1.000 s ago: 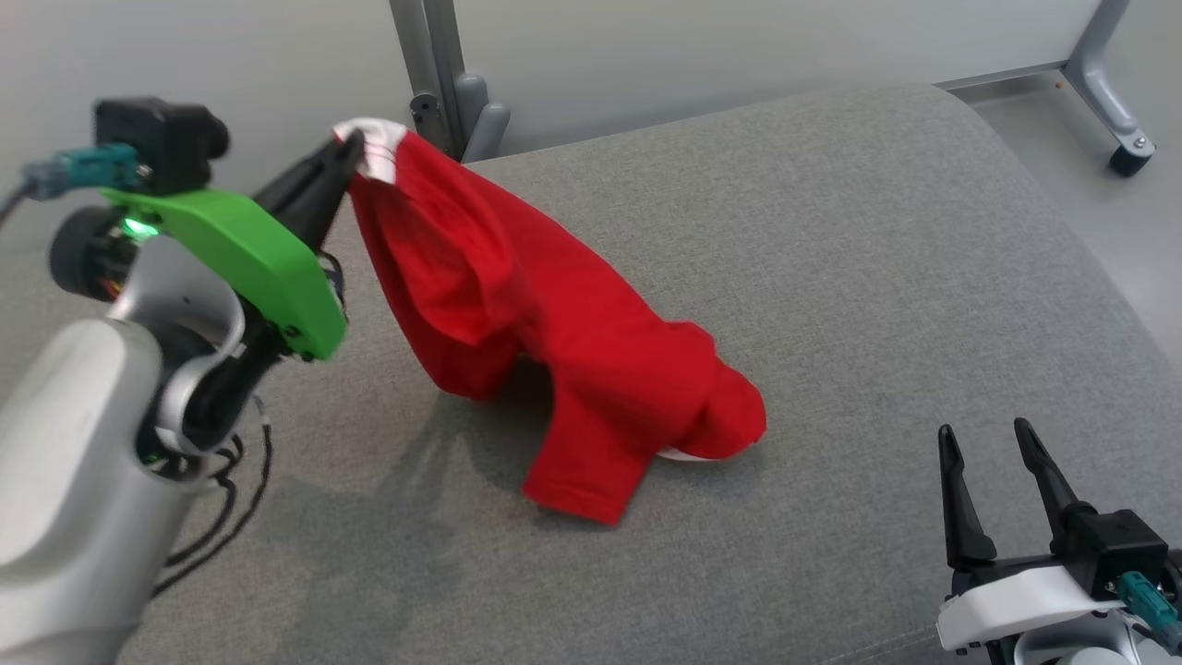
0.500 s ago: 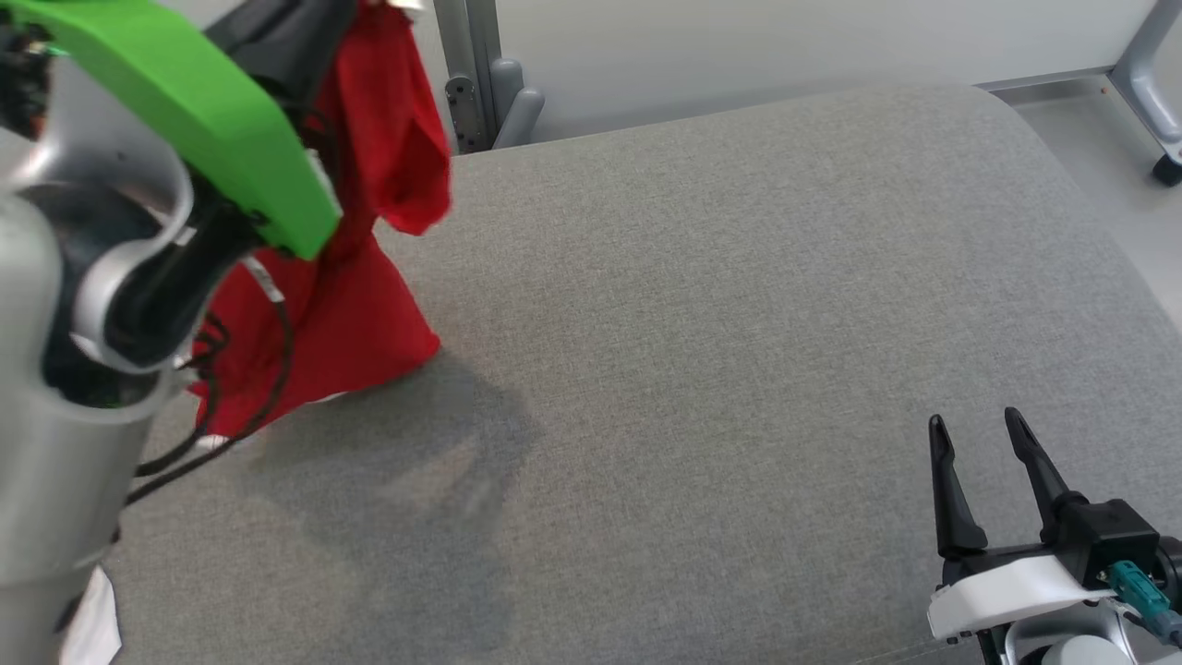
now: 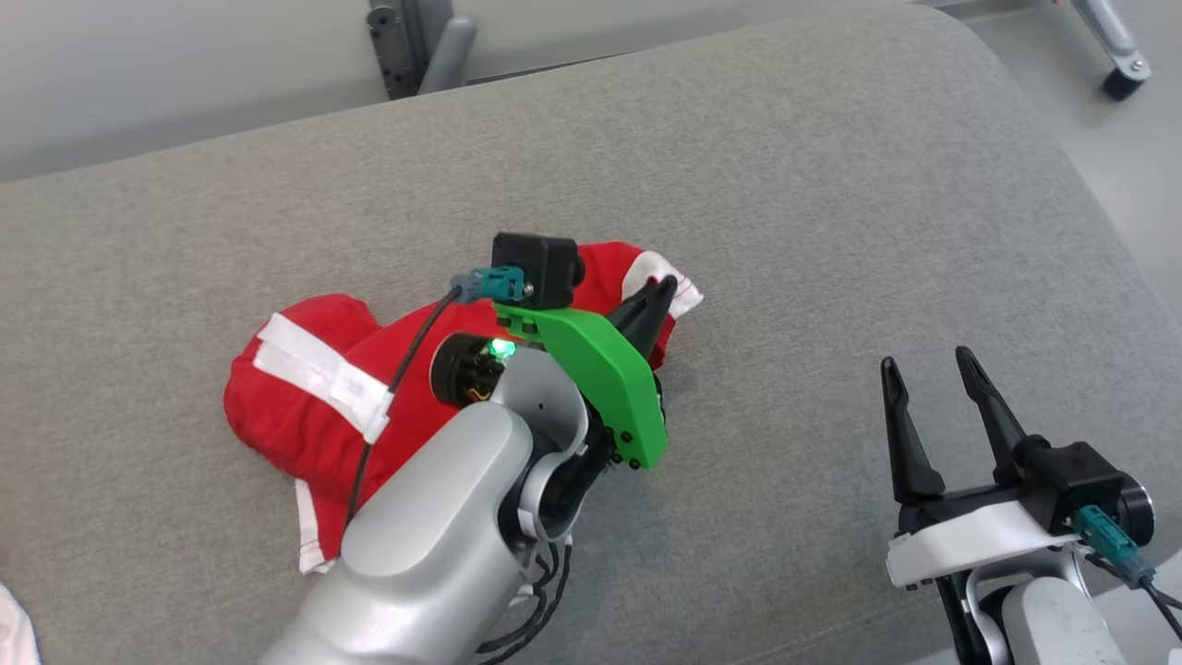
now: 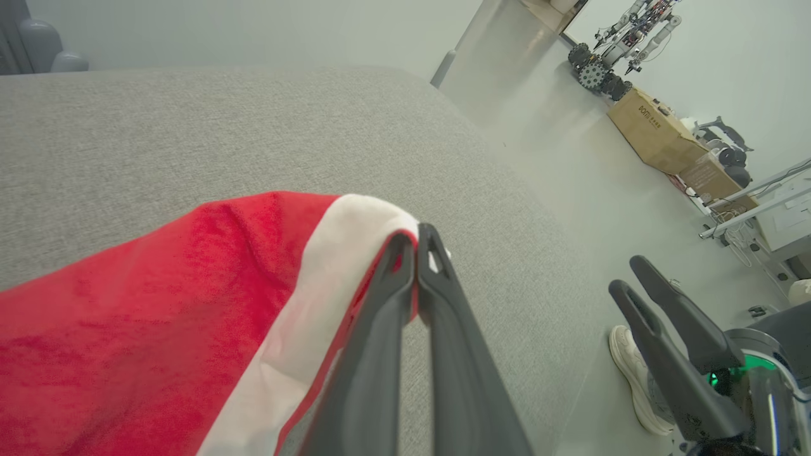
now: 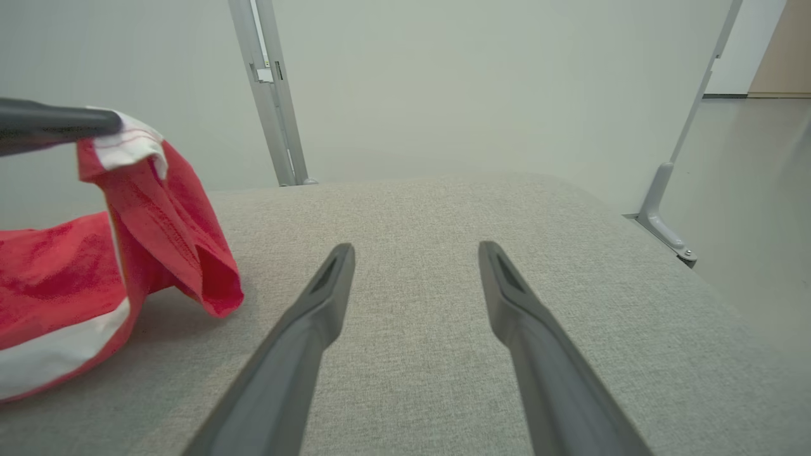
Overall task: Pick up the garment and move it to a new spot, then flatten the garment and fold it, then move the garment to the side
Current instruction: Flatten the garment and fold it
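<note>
The red garment (image 3: 314,406) with white bands lies bunched on the grey padded surface (image 3: 831,185), left of centre in the head view. My left gripper (image 3: 659,294) is shut on its white-banded edge and holds that corner raised at the heap's right end. In the left wrist view the gripper (image 4: 415,244) pinches the white band (image 4: 329,278). My right gripper (image 3: 923,368) stands open and apart at the lower right, nothing between its fingers. From the right wrist view the open gripper (image 5: 415,253) points over bare fabric, with the garment (image 5: 158,209) hanging at the left.
A metal post (image 3: 406,46) rises behind the surface, and a castered leg (image 3: 1113,65) stands at the far right. The surface rounds off to the floor on the right. A cardboard box (image 4: 652,133) and a white shoe (image 4: 630,367) are on the floor.
The head camera has shifted. My left arm has come down and rightward with the garment, which hung high at the left and now rests heaped on the surface. The right gripper stays open.
</note>
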You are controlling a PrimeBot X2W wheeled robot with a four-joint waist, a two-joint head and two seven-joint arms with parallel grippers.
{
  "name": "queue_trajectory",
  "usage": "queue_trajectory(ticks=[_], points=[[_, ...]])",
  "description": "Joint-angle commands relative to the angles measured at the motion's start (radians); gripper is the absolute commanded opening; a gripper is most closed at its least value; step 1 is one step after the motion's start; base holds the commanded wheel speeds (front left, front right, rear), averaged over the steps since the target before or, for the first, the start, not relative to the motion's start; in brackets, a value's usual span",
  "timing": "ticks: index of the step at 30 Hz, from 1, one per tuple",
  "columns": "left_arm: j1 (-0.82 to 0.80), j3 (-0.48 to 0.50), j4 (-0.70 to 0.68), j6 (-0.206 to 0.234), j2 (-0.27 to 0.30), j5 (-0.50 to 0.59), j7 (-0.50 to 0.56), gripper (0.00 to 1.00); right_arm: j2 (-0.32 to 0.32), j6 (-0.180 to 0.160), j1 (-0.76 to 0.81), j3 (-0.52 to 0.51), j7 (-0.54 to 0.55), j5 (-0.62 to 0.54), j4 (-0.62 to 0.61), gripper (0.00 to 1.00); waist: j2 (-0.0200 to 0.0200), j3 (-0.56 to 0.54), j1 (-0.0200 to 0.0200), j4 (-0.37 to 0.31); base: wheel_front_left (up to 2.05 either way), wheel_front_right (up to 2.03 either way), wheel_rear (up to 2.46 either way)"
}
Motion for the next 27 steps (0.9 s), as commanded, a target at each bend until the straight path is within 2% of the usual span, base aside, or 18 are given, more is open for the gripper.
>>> queue_trajectory(ticks=[1,10,11,12,13,16,21,24,27], points=[[0.003,-0.01,0.017,-0.004,-0.002,-0.01,-0.014,0.0,-0.002,-0.001,-0.014,0.002,-0.003,0.005,0.002,1.0,-0.0001,0.045,0.0,-0.058,0.0,0.0,0.0],[-0.057,-0.196,0.189,0.035,-0.004,-0.165,-0.198,0.0,-0.002,-0.001,-0.036,0.02,-0.003,0.021,0.02,1.0,-0.0001,0.078,0.0,-0.132,0.0,0.0,0.0],[-0.065,-0.208,0.202,0.042,-0.003,-0.171,-0.22,0.09,-0.002,-0.001,-0.036,0.019,-0.003,0.023,0.021,1.0,-0.0001,0.079,0.0,-0.133,0.0,0.0,0.0],[-0.073,-0.224,0.215,0.049,-0.003,-0.182,-0.24,0.47,-0.001,-0.001,-0.035,0.018,-0.003,0.024,0.021,1.0,-0.0001,0.081,0.0,-0.132,0.0,0.0,0.0],[-0.077,-0.24,0.227,0.055,-0.003,-0.191,-0.254,1.0,-0.001,-0.001,-0.033,0.016,-0.003,0.023,0.022,1.0,-0.0001,0.081,0.0,-0.131,0.0,0.0,0.0],[-0.108,-0.298,0.252,0.051,-0.004,-0.21,-0.305,1.0,-0.002,-0.001,-0.024,0.005,-0.003,0.017,0.026,1.0,-0.0001,0.074,0.0,-0.115,0.0,0.0,0.0],[-0.084,-0.318,0.24,0.032,-0.002,-0.197,-0.389,1.0,-0.002,-0.001,-0.006,-0.015,-0.003,-0.002,0.021,1.0,-0.0001,0.041,0.0,-0.084,0.0,0.0,0.0],[-0.049,-0.316,0.195,0.034,0.036,-0.168,-0.437,1.0,-0.002,-0.001,0.008,-0.035,-0.003,-0.013,0.013,1.0,-0.0001,0.012,0.0,-0.06,0.0,0.0,0.0],[0.007,-0.302,0.116,0.059,0.086,-0.123,-0.468,1.0,-0.002,-0.001,0.033,-0.061,-0.003,-0.021,0.002,1.0,-0.0001,-0.023,0.0,-0.028,0.0,0.0,0.0]])
